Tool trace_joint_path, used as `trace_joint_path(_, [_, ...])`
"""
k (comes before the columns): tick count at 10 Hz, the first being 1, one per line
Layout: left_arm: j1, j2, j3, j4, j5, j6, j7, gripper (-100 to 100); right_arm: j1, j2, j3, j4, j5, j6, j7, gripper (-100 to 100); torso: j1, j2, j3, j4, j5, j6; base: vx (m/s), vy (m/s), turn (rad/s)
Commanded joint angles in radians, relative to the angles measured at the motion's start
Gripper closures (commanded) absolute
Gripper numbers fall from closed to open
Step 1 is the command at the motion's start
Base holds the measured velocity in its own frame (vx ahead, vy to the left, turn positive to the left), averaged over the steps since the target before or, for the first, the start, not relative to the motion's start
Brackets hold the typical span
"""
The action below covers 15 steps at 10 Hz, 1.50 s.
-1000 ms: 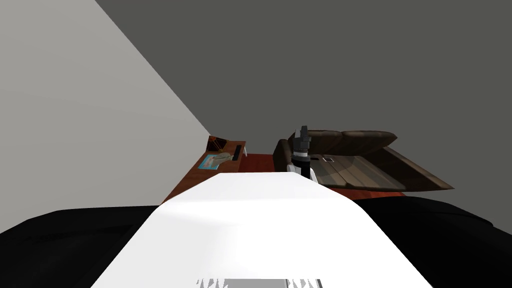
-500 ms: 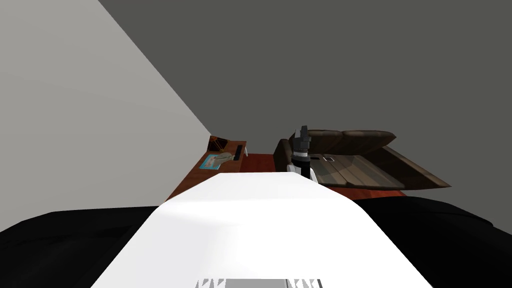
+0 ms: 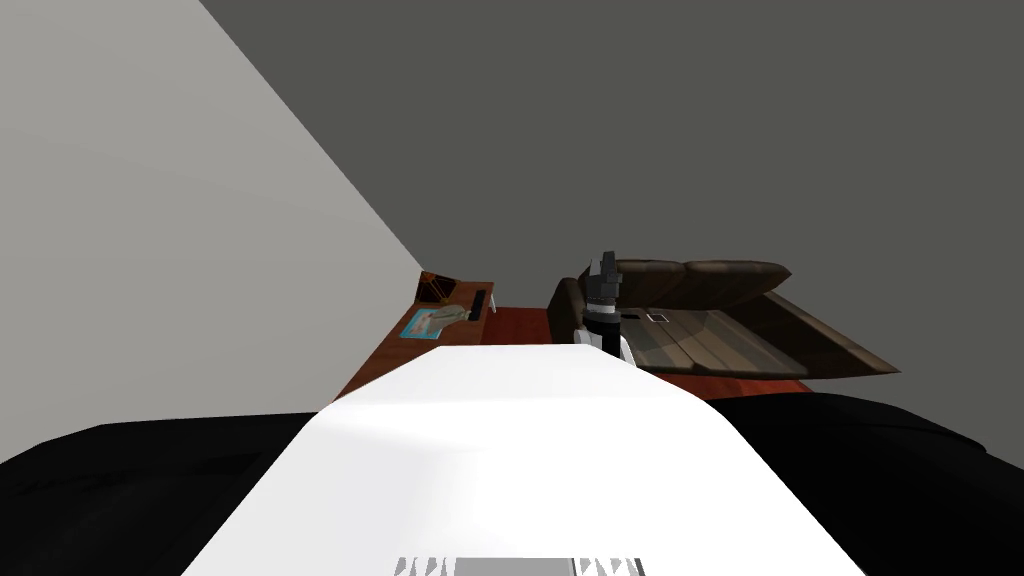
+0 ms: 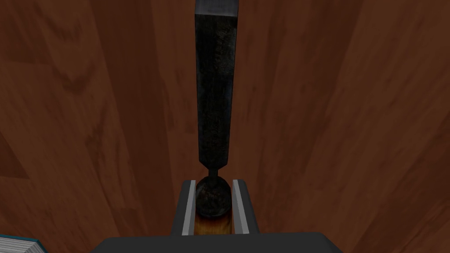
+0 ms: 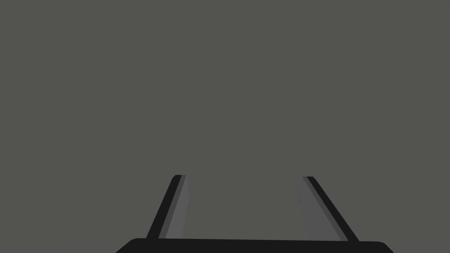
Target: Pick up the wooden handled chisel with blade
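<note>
Pale grey wall (image 3: 150, 200) at left, meeting a darker grey wall (image 3: 650, 120) in a corner. Along the pale one, a reddish wooden table (image 3: 382, 362). Beside it, red-brown floor (image 3: 520, 322), then a dark brown sofa (image 3: 700, 272) with a planked brown surface (image 3: 700, 345) in front. White surface nearest, black areas on either side.

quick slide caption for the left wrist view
Left gripper shut on the chisel by its handle, dark blade pointing away, against a reddish wooden surface.

Brown sofa (image 3: 700, 272), well apart a wooden desk (image 3: 393, 347) with a light-blue book (image 3: 424, 323)
</note>
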Motion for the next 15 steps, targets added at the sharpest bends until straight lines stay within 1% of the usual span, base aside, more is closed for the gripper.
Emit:
trace_joint_path(1, [0.0, 0.0, 0.0, 0.0, 0.0, 0.0, 0.0, 100, 0.0, 0.0, 0.0, 0.0, 0.0, 0.0, 0.0, 0, 0.0, 0.0, 0.0, 0.0, 0.0, 0.0, 0.0, 0.0, 0.0])
trace_joint_path(3, [-0.001, 0.0, 0.0, 0.0, 0.0, 0.0, 0.0, 100, 0.0, 0.0, 0.0, 0.0, 0.0, 0.0, 0.0, 0, 0.0, 0.0, 0.0, 0.0, 0.0, -0.001, 0.0, 0.0, 0.0])
trace_joint_path(4, [-0.001, 0.0, 0.0, 0.0, 0.0, 0.0, 0.0, 0, 0.0, 0.0, 0.0, 0.0, 0.0, 0.0, 0.0, 0, 0.0, 0.0, 0.0, 0.0, 0.0, 0.0, 0.0, 0.0, 0.0])
trace_joint_path(5, [0.01, 0.021, 0.0, -0.009, 0.043, 0.01, -0.035, 100, 0.0, 0.0, 0.0, 0.0, 0.0, 0.0, 0.0, 0, 0.0, 0.0, 0.0, 0.0, 0.0, -0.001, 0.005, -0.045, 0.02])
trace_joint_path(6, [0.015, 0.031, -0.001, -0.016, 0.058, 0.017, -0.046, 100, 0.0, 0.0, 0.0, 0.0, 0.0, 0.0, 0.0, 0, -0.003, 0.0, 0.0, 0.0, -0.001, -0.001, 0.004, -0.068, 0.031])
trace_joint_path(7, [0.024, 0.051, -0.001, -0.028, 0.089, 0.031, -0.069, 100, 0.0, 0.0, 0.0, 0.0, 0.0, 0.0, 0.0, 0, -0.004, 0.0, 0.0, -0.001, -0.001, -0.001, 0.01, -0.086, 0.023])
trace_joint_path(8, [0.024, 0.051, -0.001, -0.028, 0.089, 0.031, -0.069, 100, 0.0, 0.0, 0.0, 0.0, 0.0, 0.0, 0.0, 0, -0.006, 0.0, 0.0, 0.0, -0.001, -0.001, 0.01, -0.067, 0.014])
trace_joint_path(10, [0.033, 0.071, -0.002, -0.04, 0.12, 0.045, -0.091, 100, 0.0, 0.0, 0.0, 0.0, 0.0, 0.0, 0.0, 0, -0.004, -0.001, 0.0, 0.0, -0.001, 0.0, 0.009, -0.038, 0.006])
trace_joint_path(11, [0.042, 0.091, -0.003, -0.052, 0.151, 0.058, -0.113, 100, 0.0, 0.0, 0.0, 0.0, 0.0, 0.0, 0.0, 0, -0.003, -0.001, 0.0, 0.0, -0.001, -0.001, 0.014, -0.053, 0.024])
trace_joint_path(13, [0.042, 0.091, -0.003, -0.052, 0.151, 0.058, -0.113, 100, 0.0, 0.0, 0.0, 0.0, 0.0, 0.0, 0.0, 0, -0.004, 0.0, 0.0, 0.0, -0.001, 0.0, 0.005, -0.037, 0.006])
trace_joint_path(14, [0.048, 0.091, -0.005, -0.064, 0.135, 0.06, -0.091, 100, 0.0, 0.0, 0.0, 0.0, 0.0, 0.0, 0.0, 0, -0.002, 0.0, 0.0, 0.0, -0.001, 0.0, 0.002, -0.006, 0.001])
trace_joint_path(15, [0.047, 0.091, -0.004, -0.063, 0.137, 0.06, -0.095, 0, 0.0, 0.0, 0.0, 0.0, 0.0, 0.0, 0.0, 0, -0.001, 0.0, 0.0, 0.0, 0.0, 0.0, 0.0, 0.0, 0.0])
